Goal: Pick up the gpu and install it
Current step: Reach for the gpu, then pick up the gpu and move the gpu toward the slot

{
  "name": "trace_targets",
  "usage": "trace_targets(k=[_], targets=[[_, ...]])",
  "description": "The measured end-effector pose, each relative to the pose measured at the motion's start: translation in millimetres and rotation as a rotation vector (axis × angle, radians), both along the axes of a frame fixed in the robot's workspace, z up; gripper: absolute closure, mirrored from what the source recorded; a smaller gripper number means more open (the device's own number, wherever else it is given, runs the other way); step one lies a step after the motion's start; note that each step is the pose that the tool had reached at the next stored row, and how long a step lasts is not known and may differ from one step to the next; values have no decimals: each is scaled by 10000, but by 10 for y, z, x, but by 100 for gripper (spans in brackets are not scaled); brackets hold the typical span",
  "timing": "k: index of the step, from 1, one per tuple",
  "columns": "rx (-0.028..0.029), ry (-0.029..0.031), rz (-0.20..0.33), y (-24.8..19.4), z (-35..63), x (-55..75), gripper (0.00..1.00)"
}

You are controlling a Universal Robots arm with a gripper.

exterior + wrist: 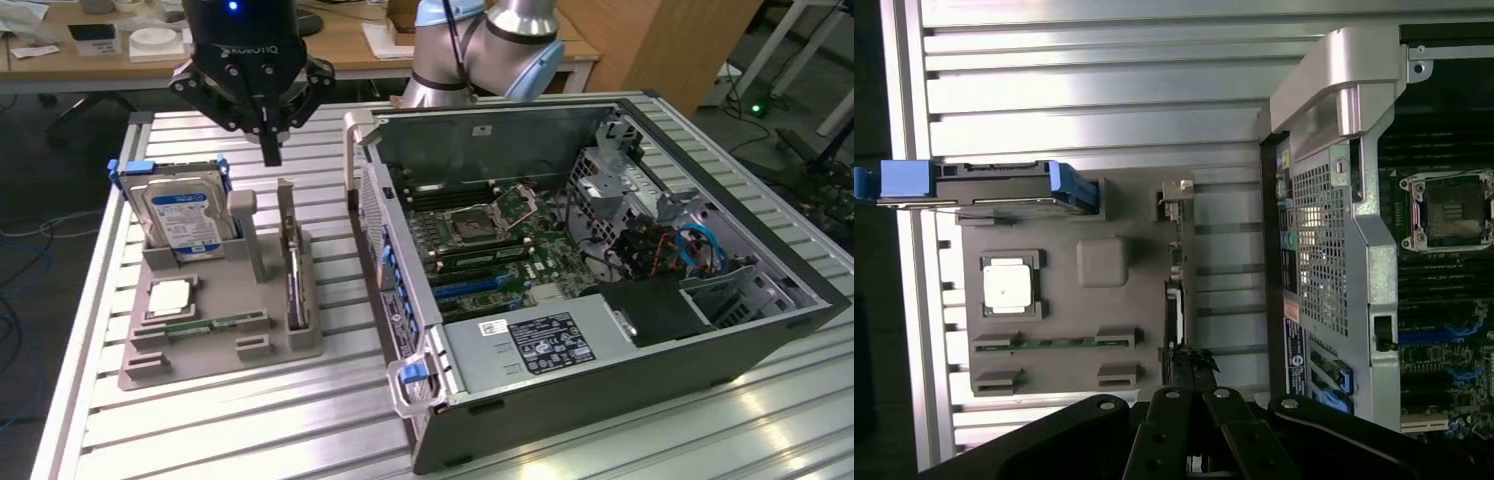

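Hard drive (183, 215) upright in gray holder (187, 362) (processor chip (168, 298) too), beside open case (627, 385).

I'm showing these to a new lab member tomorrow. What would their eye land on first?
The open computer case on the exterior view's right, green motherboard exposed, draws the eye first. Next, the black claw, shut, hangs above the grey holder on the exterior view's left, where a blue-labelled hard drive stands upright and the gpu stands on edge.
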State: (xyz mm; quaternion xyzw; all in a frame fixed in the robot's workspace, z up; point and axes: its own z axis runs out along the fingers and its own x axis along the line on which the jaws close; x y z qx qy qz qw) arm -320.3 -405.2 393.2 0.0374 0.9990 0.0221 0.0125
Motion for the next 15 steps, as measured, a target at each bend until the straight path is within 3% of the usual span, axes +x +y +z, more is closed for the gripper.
trace_targets(k=[15], targets=[[0, 1, 0, 0, 0, -58, 89]])
